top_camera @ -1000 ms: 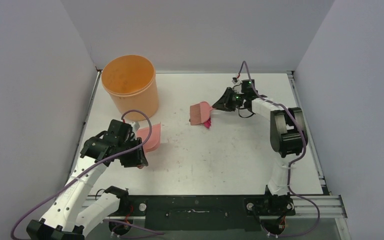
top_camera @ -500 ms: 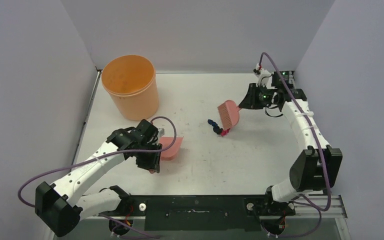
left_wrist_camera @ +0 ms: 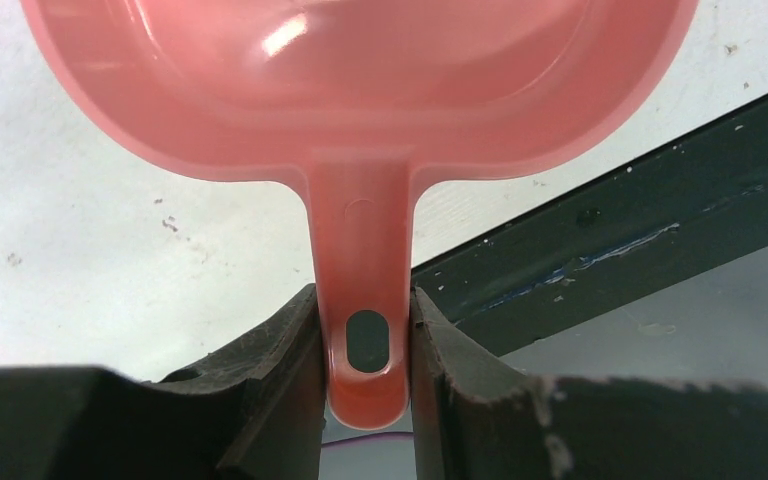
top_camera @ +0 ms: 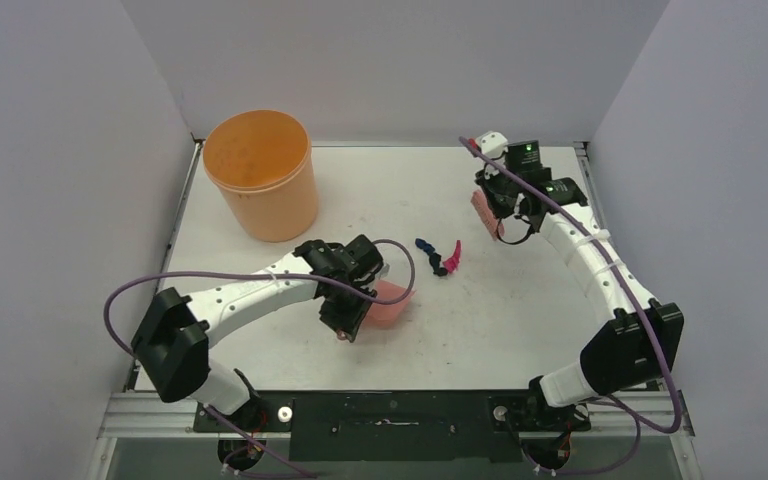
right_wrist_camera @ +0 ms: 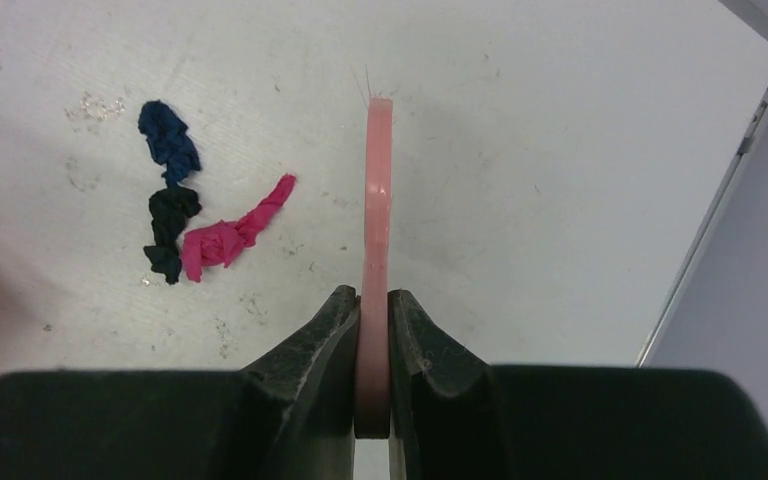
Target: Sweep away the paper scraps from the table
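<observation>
Between dustpan (top_camera: pixel 392 302) and brush (top_camera: pixel 485 213), paper scraps (top_camera: pixel 426 245) lie, magenta strip (top_camera: pixel 451 256) slanting toward brush.

The top camera hangs high behind my two bases and looks down and forward over the whole tabletop (top_camera: pixel 500 330), far enough off to take in both arms, the orange bucket (top_camera: pixel 260 175) and the grey walls (top_camera: pixel 380 60). My left wrist camera sits just behind my left claw (left_wrist_camera: pixel 365 310), so near that the pink dustpan (left_wrist_camera: pixel 360 80) fills the upper frame, with tabletop and the dark frame bar (left_wrist_camera: pixel 610 250) beyond it. My right wrist camera looks down along my right claw (right_wrist_camera: pixel 373 300), past the brush (right_wrist_camera: pixel 379 200) seen edge-on, at the paper scraps (right_wrist_camera: pixel 225 235) that the top view also shows mid-tabletop.
</observation>
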Controlling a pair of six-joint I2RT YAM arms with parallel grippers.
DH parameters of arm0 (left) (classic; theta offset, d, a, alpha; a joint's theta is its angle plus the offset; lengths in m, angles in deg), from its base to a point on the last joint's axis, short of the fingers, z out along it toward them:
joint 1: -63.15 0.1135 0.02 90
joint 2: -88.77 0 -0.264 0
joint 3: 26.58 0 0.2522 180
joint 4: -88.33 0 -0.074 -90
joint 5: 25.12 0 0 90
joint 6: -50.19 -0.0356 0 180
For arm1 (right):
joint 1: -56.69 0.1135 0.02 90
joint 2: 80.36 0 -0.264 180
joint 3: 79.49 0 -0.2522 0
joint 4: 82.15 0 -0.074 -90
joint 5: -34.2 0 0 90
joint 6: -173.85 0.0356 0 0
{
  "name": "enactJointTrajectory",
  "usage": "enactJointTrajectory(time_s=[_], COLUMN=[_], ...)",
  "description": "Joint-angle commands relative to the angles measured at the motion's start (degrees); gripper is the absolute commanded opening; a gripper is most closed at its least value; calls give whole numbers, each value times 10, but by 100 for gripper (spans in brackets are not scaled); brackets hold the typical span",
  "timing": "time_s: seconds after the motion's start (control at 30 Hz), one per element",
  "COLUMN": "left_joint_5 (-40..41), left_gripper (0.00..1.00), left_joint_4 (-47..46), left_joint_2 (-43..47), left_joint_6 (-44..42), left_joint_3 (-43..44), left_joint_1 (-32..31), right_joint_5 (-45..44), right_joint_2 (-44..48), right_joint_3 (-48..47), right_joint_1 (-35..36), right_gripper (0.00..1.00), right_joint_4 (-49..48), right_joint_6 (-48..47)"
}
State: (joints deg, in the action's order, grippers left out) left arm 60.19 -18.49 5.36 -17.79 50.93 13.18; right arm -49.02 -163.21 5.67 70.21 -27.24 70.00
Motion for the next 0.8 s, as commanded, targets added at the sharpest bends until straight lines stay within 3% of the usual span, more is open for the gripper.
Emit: enactJointTrajectory(time_s=[0.0, 0.4, 0.63, 0.77], left_joint_5=[15, 37, 23, 18], left_gripper=[0, 0, 0, 0], left_joint_4=[-8, 16, -9, -28], left_joint_2=[-65, -186, -235, -252], left_joint_6=[-31, -61, -62, -56], left_joint_3=[62, 145, 179, 188], left_joint_1=[-18, -41, -42, -44], right_joint_5=[-100, 28, 205, 339], right_joint_2=[-32, -94, -82, -63], right_joint_3=[20, 37, 42, 40], right_joint_1=[29, 102, 110, 70], right_gripper=[5, 5, 5, 5], right_joint_4=[-47, -20, 19, 35], right_joint_6=[-19, 66, 102, 145])
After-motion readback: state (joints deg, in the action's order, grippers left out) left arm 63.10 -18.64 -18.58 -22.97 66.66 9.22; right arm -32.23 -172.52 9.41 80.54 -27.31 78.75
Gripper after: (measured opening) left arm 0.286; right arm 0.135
